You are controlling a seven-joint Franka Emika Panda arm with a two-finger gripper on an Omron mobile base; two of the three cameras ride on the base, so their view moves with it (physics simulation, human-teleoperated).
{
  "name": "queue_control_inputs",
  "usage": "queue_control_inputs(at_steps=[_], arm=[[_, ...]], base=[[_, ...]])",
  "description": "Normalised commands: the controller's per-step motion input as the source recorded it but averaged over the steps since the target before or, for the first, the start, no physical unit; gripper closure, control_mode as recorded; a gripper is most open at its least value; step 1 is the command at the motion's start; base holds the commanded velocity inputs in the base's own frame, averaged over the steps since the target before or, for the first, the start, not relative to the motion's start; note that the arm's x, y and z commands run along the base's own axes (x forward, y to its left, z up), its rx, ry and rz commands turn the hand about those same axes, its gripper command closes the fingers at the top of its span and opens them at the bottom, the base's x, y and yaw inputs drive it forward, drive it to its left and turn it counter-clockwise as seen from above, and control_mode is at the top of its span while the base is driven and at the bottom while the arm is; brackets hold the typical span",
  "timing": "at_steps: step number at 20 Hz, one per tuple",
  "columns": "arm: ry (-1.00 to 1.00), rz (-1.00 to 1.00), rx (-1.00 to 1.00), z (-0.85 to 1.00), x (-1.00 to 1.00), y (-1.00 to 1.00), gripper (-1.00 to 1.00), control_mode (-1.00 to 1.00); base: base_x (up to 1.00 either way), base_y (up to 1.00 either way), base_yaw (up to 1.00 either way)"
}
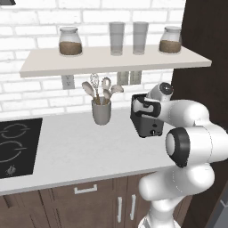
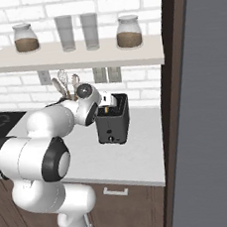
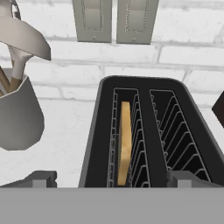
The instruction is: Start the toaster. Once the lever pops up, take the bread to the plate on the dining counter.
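A: Where does the end effector (image 3: pixel 109 179) stand?

B: Its jaws are spread wide and hold nothing. In the hand view one fingertip sits to the left and the other over the right slot of the toaster (image 3: pixel 144 131), which lies just below and ahead of it. The hand hovers over the top of that black box, by my reading not touching it.

A: And the bread (image 3: pixel 124 142)?

B: Upright in the left slot as the hand sees it, between the wire guides, its top edge below the rim. The right slot is bare.

A: So which step is this?

B: I judge it is either the reach for the lever or the reach for the slice. The lever itself I cannot make out.

A: How should the slice be taken well?

B: Come straight down over that left slot, one finger on each broad face of the slice, clear of the wires. Close gently, since soft bread will crush, then lift vertically until it is free of the rim.

A: Anything close by to mind?

B: The grey cup of utensils (image 3: pixel 17 109) stands on the counter (image 1: pixel 80 147) to the left of the end effector, apart from the toaster. Two wall outlets (image 3: pixel 116 19) are beyond, and a shelf (image 1: pixel 111 60) with jars hangs above.
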Motion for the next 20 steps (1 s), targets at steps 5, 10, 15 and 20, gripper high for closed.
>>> queue_control_inputs(at_steps=[5, 10, 15, 20], arm=[[0.0, 0.0, 0.0, 0.0, 0.0, 0.0, -1.0, -1.0], [0.0, 0.0, 0.0, 0.0, 0.0, 0.0, -1.0, -1.0], [0.0, 0.0, 0.0, 0.0, 0.0, 0.0, -1.0, -1.0], [0.0, 0.0, 0.0, 0.0, 0.0, 0.0, -1.0, -1.0]], base=[[0.0, 0.0, 0.0], [0.0, 0.0, 0.0], [0.0, 0.0, 0.0], [0.0, 0.0, 0.0]])
